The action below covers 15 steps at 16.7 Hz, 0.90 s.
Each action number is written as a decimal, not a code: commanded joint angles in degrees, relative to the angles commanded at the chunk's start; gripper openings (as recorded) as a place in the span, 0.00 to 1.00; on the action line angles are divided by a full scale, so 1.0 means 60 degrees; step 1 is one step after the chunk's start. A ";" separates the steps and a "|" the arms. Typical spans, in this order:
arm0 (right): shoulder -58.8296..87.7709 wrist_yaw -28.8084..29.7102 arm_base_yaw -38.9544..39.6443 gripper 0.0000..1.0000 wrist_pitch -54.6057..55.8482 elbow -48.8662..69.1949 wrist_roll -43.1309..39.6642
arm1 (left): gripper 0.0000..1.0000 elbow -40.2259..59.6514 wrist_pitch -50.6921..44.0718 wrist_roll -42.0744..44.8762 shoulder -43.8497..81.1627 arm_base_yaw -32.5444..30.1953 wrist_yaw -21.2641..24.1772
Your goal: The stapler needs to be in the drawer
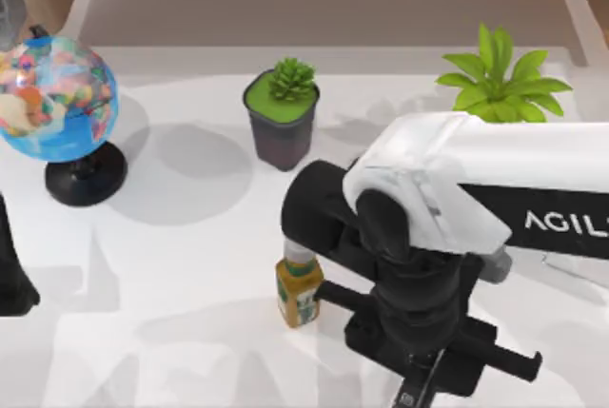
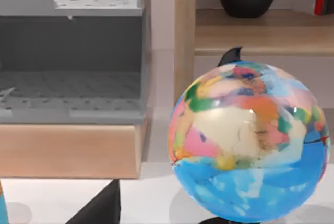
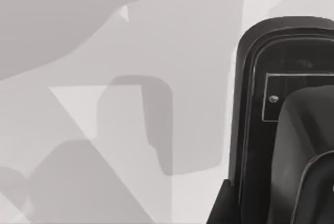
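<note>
Low over the bench's near right, right end effector beside the juice bottle, grip state unclear; stapler close beneath, apparently still on the bench. Drawer open, awaiting it.

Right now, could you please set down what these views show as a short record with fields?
right arm: reaches over the table's right half, wrist near the front edge
right gripper: low over the stapler, which lies on the table
left arm: parked at the left edge
bottle: yellow juice bottle upright just left of the right arm's wrist
globe: colourful globe on a black stand, back left
plants: potted succulent at back centre, leafy plant back right
drawer: grey drawer open, behind the globe in the left wrist view
</note>
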 joint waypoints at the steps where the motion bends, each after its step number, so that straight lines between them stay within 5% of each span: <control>1: -0.0077 0.0047 -0.0487 0.00 -0.0288 0.0161 -0.0618 | 1.00 0.0000 0.0000 0.0000 0.0000 0.0000 0.0000; 15: 0.1610 0.0084 -0.9529 0.00 -0.1721 0.7339 -1.1535 | 1.00 0.0000 0.0000 0.0000 0.0000 0.0000 0.0000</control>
